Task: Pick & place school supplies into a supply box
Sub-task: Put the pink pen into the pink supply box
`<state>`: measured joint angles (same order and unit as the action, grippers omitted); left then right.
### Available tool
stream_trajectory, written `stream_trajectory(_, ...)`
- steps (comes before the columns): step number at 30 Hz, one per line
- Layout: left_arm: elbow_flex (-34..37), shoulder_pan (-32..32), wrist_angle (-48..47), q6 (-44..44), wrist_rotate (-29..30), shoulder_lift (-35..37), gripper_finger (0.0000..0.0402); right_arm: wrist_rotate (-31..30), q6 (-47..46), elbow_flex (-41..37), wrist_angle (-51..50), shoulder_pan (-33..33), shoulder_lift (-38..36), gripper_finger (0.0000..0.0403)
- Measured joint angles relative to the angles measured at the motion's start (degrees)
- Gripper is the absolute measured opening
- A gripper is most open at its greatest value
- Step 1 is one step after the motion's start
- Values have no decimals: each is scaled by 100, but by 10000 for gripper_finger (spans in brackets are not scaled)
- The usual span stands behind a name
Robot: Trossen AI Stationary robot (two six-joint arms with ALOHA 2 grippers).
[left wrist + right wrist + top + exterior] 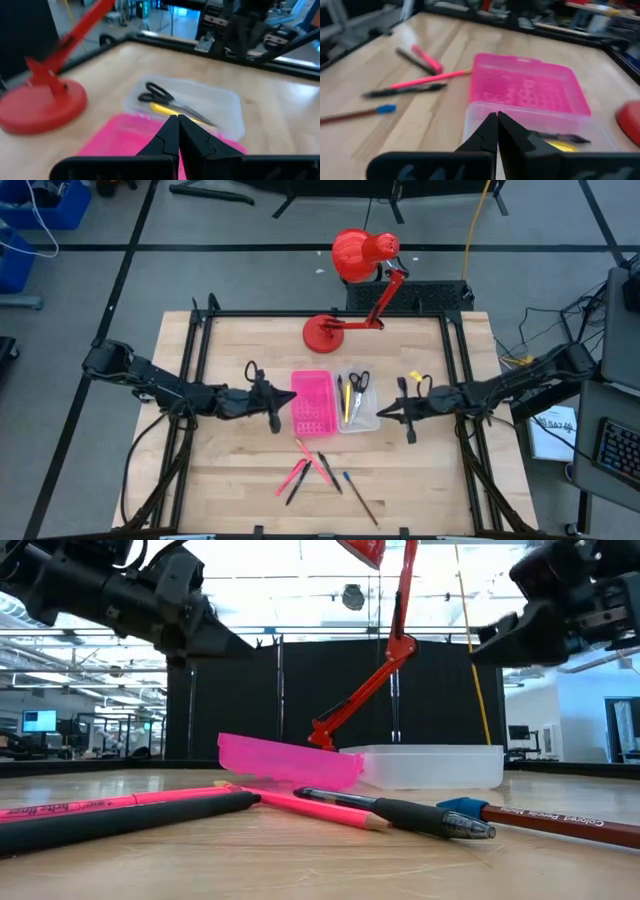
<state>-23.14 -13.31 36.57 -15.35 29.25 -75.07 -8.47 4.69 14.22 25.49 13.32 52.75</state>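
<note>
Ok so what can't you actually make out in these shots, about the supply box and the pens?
- Contents of the clear tray: in the low view its frosted wall hides them.
- Yellow item in the left wrist view: the scissors lie across it and blur hides what it is.
- Print on the pink pen: cut off by the low view's edge, too blurred to read.
- Brown pencil: its end leaves the right wrist view.

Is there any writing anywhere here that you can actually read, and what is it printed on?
"Colored Pencil" on the blue-tipped pencil, in the low view; the word or two before it is too small to read.
Black lettering on the pink highlighter: there, but too blurred to read.
Monitors in the room behind: too small to read.
Nothing readable on the clear tray, pink half, red desk lamp or either arm.
</note>
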Motion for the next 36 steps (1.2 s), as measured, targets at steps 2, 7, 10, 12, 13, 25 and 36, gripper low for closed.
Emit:
stream_trajectory(2,0,-53,-68,-356,-59,0,10,-74,-248,-226,316,-9,-51,1)
stream_trajectory(7,-186,-421,-793,-1155,-109,-2,10,-39,-617,-616,680,46,-83,1)
stream_trajectory(10,-726,-907,-2012,-1531,256,-5,10,-39,-718,-687,681,71,-80,1)
stream_trajectory(12,-1267,-1267,-3109,-1832,853,-41,10,-37,-661,-689,687,76,-80,1)
stream_trajectory(13,-1569,-1433,-3609,-2025,1062,-97,10,-39,-607,-689,704,76,-83,1)
stream_trajectory(25,-3901,-2994,-5979,-908,1365,-1468,10,-35,86,-686,1271,63,-155,1)
stream_trajectory(36,-4006,-3222,-5446,-257,1315,-2184,10,-56,768,-686,1311,61,-155,1)
